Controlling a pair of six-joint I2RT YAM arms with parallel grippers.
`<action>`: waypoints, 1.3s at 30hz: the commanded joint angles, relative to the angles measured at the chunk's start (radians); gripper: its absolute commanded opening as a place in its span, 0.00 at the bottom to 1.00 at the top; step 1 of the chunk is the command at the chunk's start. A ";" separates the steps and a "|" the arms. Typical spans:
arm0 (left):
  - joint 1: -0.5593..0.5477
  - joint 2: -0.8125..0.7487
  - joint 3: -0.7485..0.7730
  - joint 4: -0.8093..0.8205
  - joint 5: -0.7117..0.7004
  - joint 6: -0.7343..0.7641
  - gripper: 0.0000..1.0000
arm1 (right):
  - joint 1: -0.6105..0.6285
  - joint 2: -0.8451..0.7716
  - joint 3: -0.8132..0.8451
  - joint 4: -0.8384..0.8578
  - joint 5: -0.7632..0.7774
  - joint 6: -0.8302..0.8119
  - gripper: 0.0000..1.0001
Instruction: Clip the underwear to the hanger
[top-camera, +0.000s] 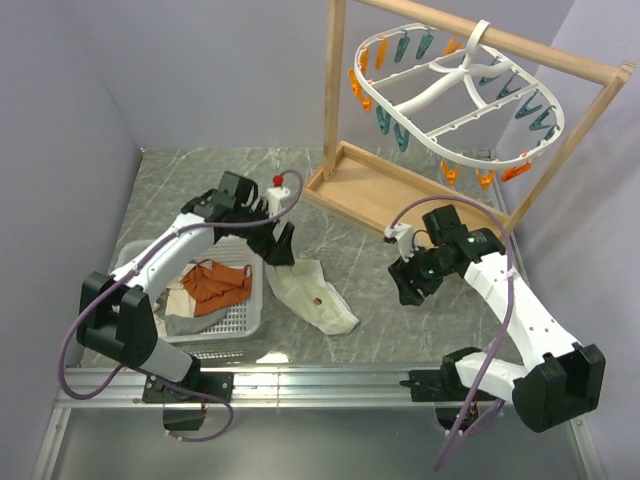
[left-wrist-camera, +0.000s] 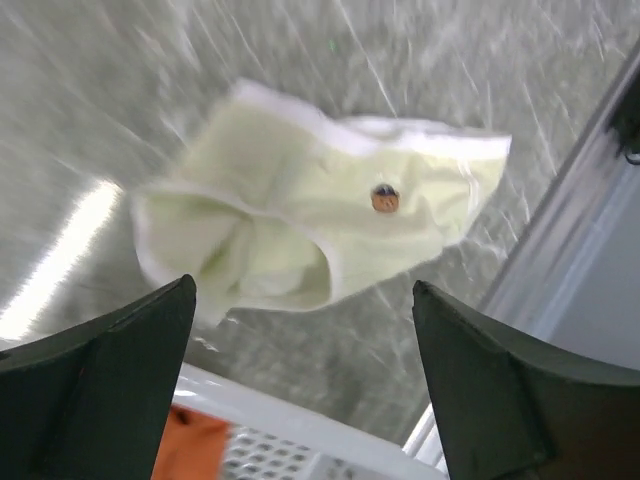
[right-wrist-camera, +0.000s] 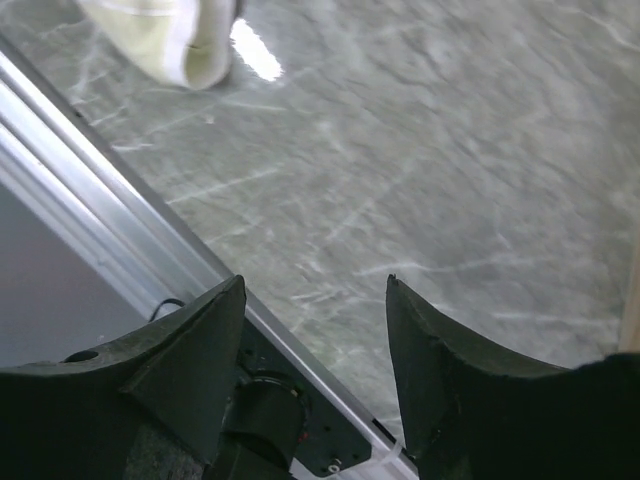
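The pale cream-yellow underwear (top-camera: 313, 293) lies flat on the marble table, its small dark spot facing up. It also shows in the left wrist view (left-wrist-camera: 320, 225), and one corner shows in the right wrist view (right-wrist-camera: 165, 35). The white oval hanger (top-camera: 455, 90) with orange and teal clothespins hangs from the wooden frame at the back right. My left gripper (top-camera: 277, 247) is open and empty, just above the underwear's left edge (left-wrist-camera: 300, 290). My right gripper (top-camera: 405, 285) is open and empty over bare table, to the right of the underwear (right-wrist-camera: 315, 285).
A white basket (top-camera: 245, 320) at the left holds an orange-rust cloth (top-camera: 215, 283) and white and grey cloths. The wooden frame stand (top-camera: 385, 195) has a tray base at the back. A metal rail (top-camera: 320, 380) runs along the near edge.
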 joint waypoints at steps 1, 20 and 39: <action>-0.034 0.028 0.196 0.019 -0.055 0.089 0.95 | 0.094 0.020 0.041 0.055 0.036 0.090 0.65; -0.072 0.557 0.588 -0.175 -0.092 0.020 0.90 | 0.609 0.187 -0.073 0.351 0.199 0.256 0.63; -0.115 0.614 0.568 -0.195 0.003 0.034 0.93 | 0.652 0.382 -0.093 0.474 0.181 0.199 0.61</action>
